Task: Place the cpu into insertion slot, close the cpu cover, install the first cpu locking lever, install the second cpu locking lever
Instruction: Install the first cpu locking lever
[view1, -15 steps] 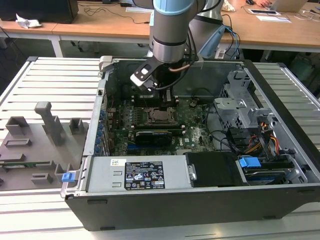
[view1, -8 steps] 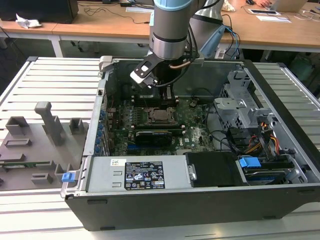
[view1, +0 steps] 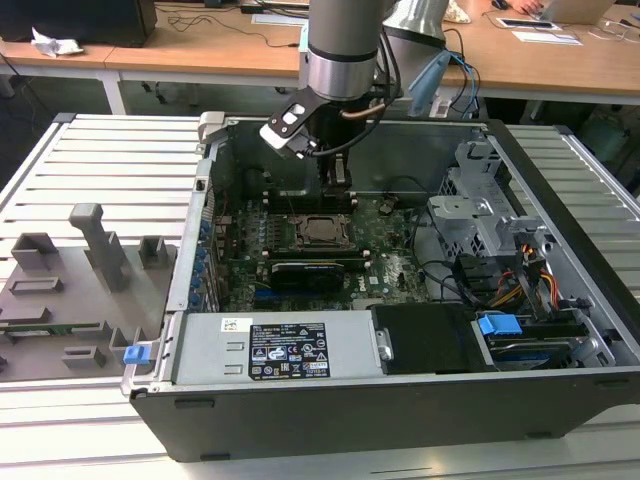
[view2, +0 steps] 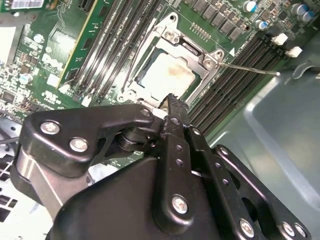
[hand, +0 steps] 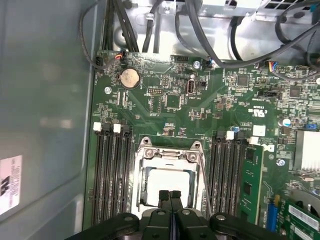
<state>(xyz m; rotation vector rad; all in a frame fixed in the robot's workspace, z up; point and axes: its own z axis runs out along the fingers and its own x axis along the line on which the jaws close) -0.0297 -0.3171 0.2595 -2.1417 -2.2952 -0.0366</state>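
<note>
The cpu, a dull silver square, lies in the insertion slot in the middle of the green motherboard; its face also shows in the second wrist view. The cpu cover, a silvery frame, lies flat around it. One thin wire lever juts out over the memory slots. Another lever runs along the socket's opposite side. My gripper hangs just above the socket's edge, its black fingers shut with nothing between them. In the exterior view the gripper reaches into the case.
The open computer case surrounds the board. Black memory slots flank the socket on both sides. Cables and a drive cage sit beyond the board. A grey fixture tray lies on the exterior view's left.
</note>
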